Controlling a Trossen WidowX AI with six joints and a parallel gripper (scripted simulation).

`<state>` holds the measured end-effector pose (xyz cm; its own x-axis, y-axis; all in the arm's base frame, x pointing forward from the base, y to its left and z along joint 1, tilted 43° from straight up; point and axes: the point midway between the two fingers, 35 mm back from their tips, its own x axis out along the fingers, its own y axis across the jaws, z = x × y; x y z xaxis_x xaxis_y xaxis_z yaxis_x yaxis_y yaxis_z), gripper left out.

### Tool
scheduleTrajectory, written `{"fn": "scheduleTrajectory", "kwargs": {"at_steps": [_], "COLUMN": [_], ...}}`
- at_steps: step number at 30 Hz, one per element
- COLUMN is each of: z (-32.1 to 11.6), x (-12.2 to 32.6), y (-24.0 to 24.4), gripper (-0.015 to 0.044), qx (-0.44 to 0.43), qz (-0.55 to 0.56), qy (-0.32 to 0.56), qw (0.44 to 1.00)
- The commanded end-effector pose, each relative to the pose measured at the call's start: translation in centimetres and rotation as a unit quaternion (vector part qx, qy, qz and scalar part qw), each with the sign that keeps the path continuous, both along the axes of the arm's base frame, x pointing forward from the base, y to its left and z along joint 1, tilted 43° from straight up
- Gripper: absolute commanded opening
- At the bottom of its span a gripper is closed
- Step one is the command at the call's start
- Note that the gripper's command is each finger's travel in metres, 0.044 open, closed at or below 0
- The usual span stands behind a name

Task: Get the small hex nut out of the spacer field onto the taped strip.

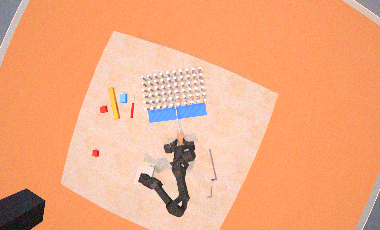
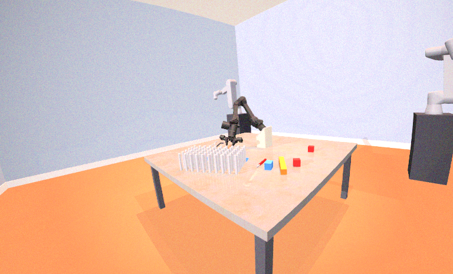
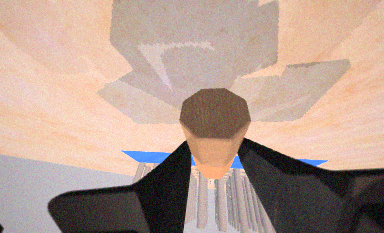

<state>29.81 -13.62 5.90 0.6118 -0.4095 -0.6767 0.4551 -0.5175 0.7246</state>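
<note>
My gripper (image 1: 180, 142) (image 3: 212, 142) is shut on the wooden handle (image 1: 179, 138) (image 3: 215, 143) of a long thin tool. The tool's pale rod (image 1: 177, 121) reaches forward over the blue taped strip (image 1: 193, 109) (image 3: 150, 156); its tip is at the front row of spacers. Whether the tip is between spacers or above them I cannot tell. The white-topped metal spacers (image 1: 168, 85) (image 2: 215, 161) (image 3: 201, 203) stand upright in rows behind the strip. The gripper is in front of the strip, above the table. The hex nut cannot be made out in any view.
Right of the arm lie a long grey hooked tool (image 1: 213, 163), a short hooked one (image 1: 211, 191) and a faint thin rod (image 1: 224, 177). Left of the field are a red-handled tool (image 1: 132, 110), a blue block (image 1: 123, 98), a yellow bar (image 1: 114, 103) and red cubes (image 1: 103, 109) (image 1: 95, 153).
</note>
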Motion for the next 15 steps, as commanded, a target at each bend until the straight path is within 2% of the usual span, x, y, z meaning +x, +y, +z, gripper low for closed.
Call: {"fn": "scheduleTrajectory", "kwargs": {"at_steps": [1, 15], "z": [0.18, -0.01], "x": [0.44, 1.20], "y": [0.13, 0.44], "gripper": [0.0000, 0.0000], "qx": [0.000, 0.000], "qz": [0.001, 0.000], "qy": [-0.005, -0.005], "qw": [1.000, 1.000]}}
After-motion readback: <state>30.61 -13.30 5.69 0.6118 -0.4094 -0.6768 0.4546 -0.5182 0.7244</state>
